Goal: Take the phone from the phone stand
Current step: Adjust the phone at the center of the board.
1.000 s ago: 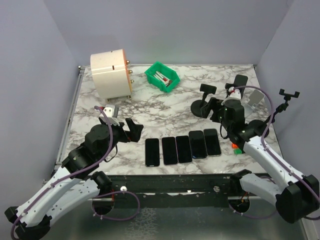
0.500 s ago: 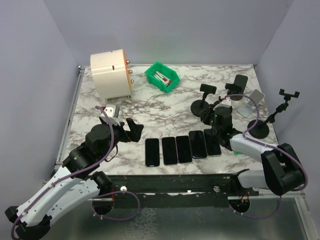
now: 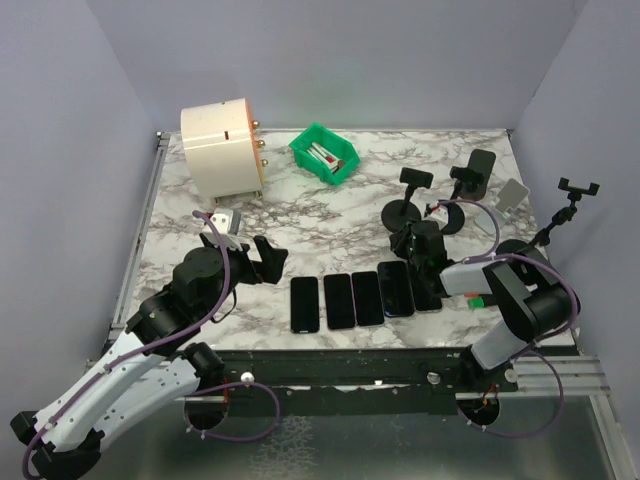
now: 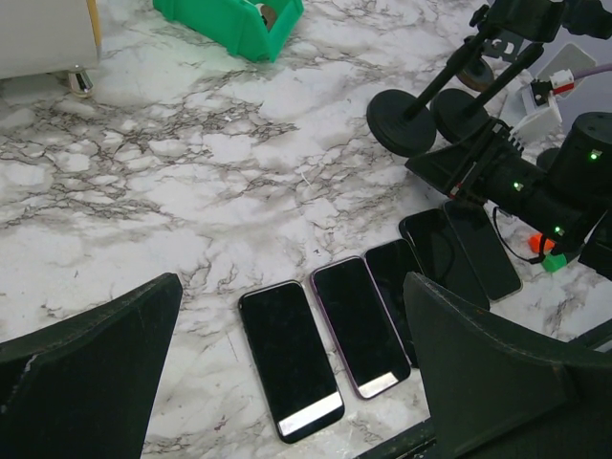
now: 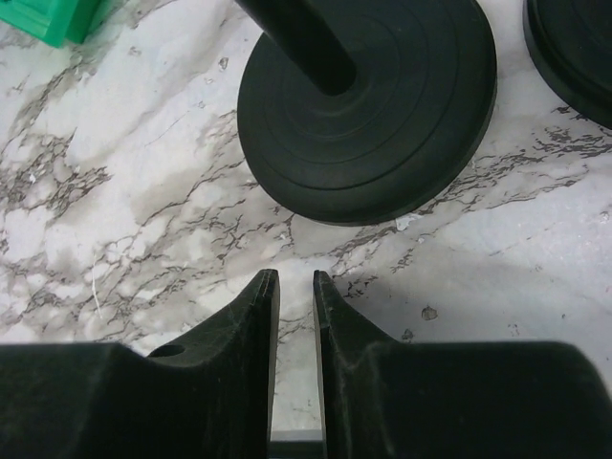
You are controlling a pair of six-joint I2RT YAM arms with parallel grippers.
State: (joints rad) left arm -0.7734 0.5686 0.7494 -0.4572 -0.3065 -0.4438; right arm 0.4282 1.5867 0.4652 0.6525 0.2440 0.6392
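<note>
A dark phone (image 3: 481, 167) stands upright in the clamp of a black phone stand (image 3: 455, 214) at the back right of the marble table. My right gripper (image 3: 410, 243) lies low on the marble in front of a second, empty black stand (image 3: 404, 211), away from the phone. Its jaws (image 5: 295, 277) are almost together, with only a thin slit of marble between them and nothing held. That stand's round base (image 5: 368, 105) sits just beyond the tips. My left gripper (image 3: 250, 250) hovers wide open (image 4: 296, 363) over the near left, holding nothing.
Several phones (image 3: 367, 297) lie flat in a row near the front edge, also in the left wrist view (image 4: 292, 359). A green bin (image 3: 324, 153) and a cream cylinder (image 3: 222, 148) stand at the back. A third stand (image 3: 520, 255) and a white holder (image 3: 512, 192) are at the right.
My right arm has folded down and drawn in toward the phone row, and its jaws have closed from wide open to a thin slit. The left arm has not moved.
</note>
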